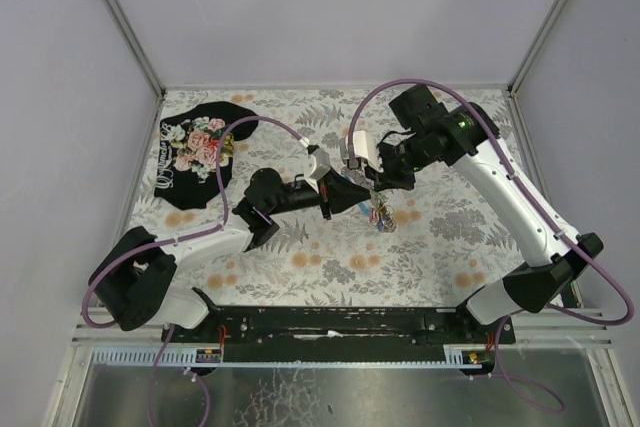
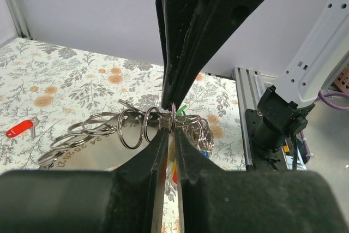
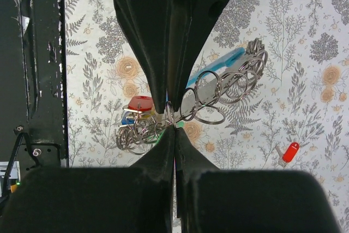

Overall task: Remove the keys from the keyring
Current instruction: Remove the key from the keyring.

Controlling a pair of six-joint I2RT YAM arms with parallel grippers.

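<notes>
So the keyring (image 3: 203,92) is being pinched from both ends at once. The left tool (image 2: 172,127) is closed down on one thin ring wire, and the right tool (image 3: 171,118) is pressed together on a ring too, with the bundle seemingly lifted off the tabletop (image 3: 305,36). The keys (image 3: 140,103) hang bunched just beside the right tool's tips, on the side away from the blue fob (image 3: 226,58). Biggest risk, probably: if the tools get pulled apart unevenly, the wire could be squeezed out of either pinch and the whole tangle dropped, or a coil bent. A loose red key (image 3: 288,152) lies well clear. Lots of open tabletop can be seen around both tools, and the black floral cloth (image 1: 195,152) is far to the left of the left tool.
</notes>
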